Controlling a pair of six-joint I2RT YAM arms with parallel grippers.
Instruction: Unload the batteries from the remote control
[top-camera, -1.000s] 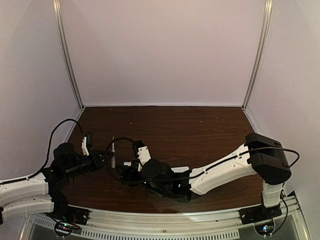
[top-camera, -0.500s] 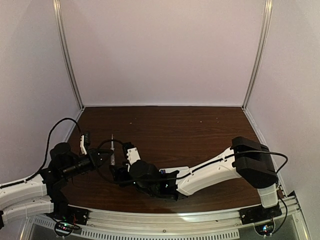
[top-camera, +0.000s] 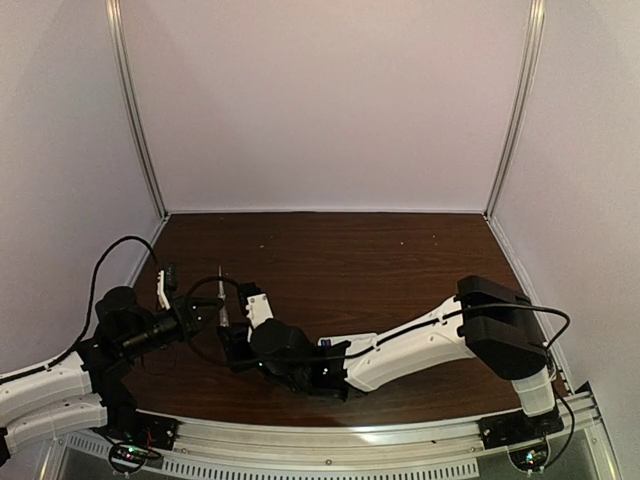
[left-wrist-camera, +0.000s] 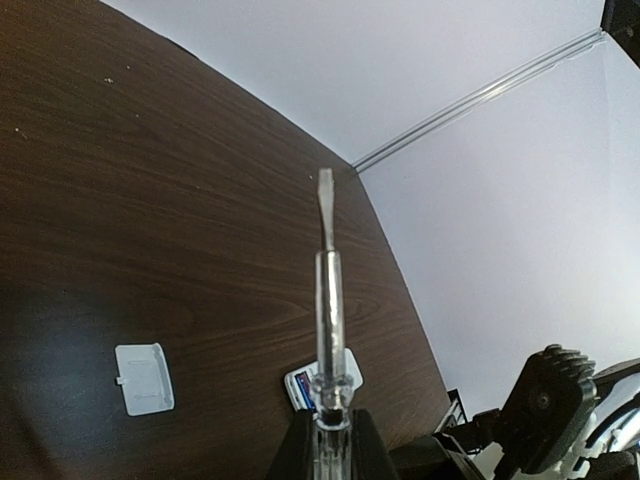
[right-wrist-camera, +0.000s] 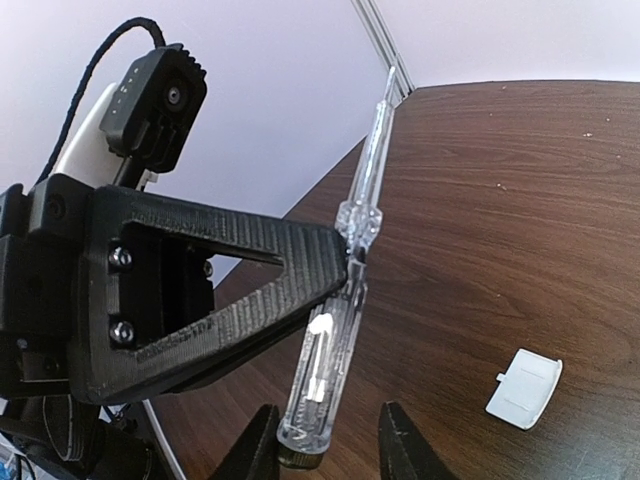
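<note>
Compared with one second ago, the right arm has reached further to the left across the bench (left-wrist-camera: 150, 200). Its wrist now sits just beside the left end effector (left-wrist-camera: 330, 430), and its elbow is drawn in from the right edge. The left arm has shifted a little to the left and carried the screwdriver (left-wrist-camera: 328, 300) with it.

The left end effector is pinching the clear handle of this flat-blade screwdriver, with the blade pointing up and away. The right end effector (right-wrist-camera: 325, 445) is spread, with one finger on each side of the butt end of the handle. The fingers are not closed on it. One finger looks very near to the plastic, but I cannot tell if it touches.

I judge this to be a handover of the tool from left to right, now at the point just before the right fingers close.

The battery cover (left-wrist-camera: 145, 378) lies loose on the bench, well apart from the remote control (left-wrist-camera: 350, 365). The remote lies on its face with the compartment open. A small blue and reddish patch shows inside, which I take for the batteries (left-wrist-camera: 301, 388), though they are too small to see clearly. So the cover is off and the unloading itself is not yet done.
</note>
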